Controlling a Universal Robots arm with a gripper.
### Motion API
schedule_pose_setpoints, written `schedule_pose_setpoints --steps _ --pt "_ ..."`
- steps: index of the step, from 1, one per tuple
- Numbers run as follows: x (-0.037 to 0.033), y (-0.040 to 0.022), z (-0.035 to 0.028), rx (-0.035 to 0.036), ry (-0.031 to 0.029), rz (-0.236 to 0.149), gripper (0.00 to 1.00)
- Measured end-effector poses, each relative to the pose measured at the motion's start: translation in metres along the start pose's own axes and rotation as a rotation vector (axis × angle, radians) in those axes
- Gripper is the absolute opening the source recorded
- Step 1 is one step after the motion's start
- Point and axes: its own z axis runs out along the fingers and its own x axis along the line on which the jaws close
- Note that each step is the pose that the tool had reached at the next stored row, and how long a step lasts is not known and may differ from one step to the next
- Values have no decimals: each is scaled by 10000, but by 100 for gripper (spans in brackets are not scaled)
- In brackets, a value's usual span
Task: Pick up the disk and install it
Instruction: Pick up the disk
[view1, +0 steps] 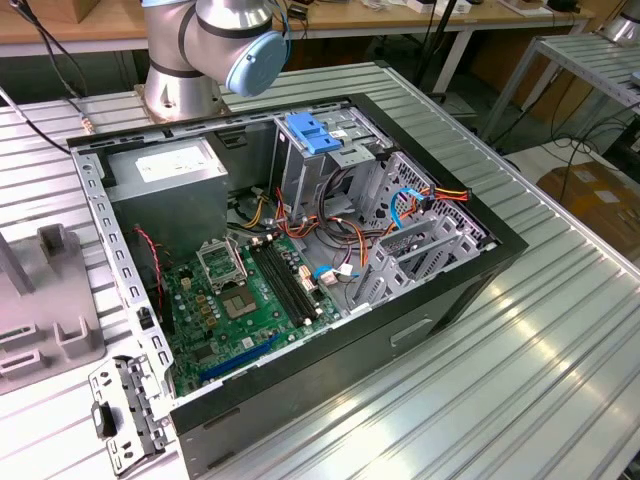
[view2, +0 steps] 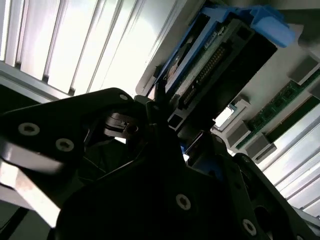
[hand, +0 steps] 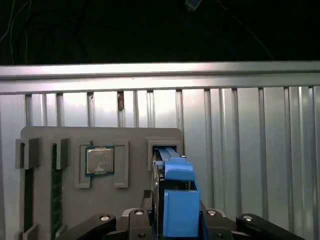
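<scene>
The disk (hand: 178, 195) stands on edge in a slot at one end of the grey holder (hand: 135, 190), which lies on the ribbed metal table (hand: 250, 150). A processor chip (hand: 100, 160) and a memory stick (hand: 55, 195) sit in the holder's other recesses, beside the disk but apart from it.

In the first wrist view the gripper (hand: 179, 222) is directly over the disk. Its black body flanks the blue carrier on both sides, and the disk's near edge lies between the two halves. The gripper has closed on the carrier.

The disk's long axis runs straight away from the wrist, in line with the gripper's own axis. Its broad flat faces turn outward toward the gripper's two sides. The second wrist view shows the connector edge of the disk (view2: 220, 55) reaching out from the gripper toward the holder.

In the exterior view the arm (view1: 215, 40) rises behind the open computer case (view1: 450, 290). A blue carrier (view1: 313, 133) sits at the top of the case's drive cage (view1: 330, 170), well apart from the holder at the exterior view's left. Judged from this, the pick-up is under way and the installing is not yet done.
</scene>
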Motion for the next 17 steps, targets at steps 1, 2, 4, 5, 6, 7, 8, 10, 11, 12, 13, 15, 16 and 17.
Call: schedule_pose_setpoints --steps 1,2,4,5,6,7,8,10,11,12,13,15,16,17 --pt "0 0 0 -1 0 -10 38" --pt "0 0 0 -1 0 -16 38" --pt "0 0 0 -3 1 -32 38" --pt "0 0 0 -4 0 -40 38" --pt "0 0 0 -4 0 -46 37" --pt "0 0 0 -4 1 -51 37" --pt "0 0 0 -5 1 -56 37" --pt "0 0 0 -5 1 -69 37" --pt "0 0 0 -7 1 -83 37" --pt "0 0 0 -8 2 -94 37" --pt "0 0 0 -8 1 -98 37" --pt "0 0 0 -8 1 -108 37" --pt "0 0 0 -9 2 -114 37" --pt "0 0 0 -10 2 -120 37"
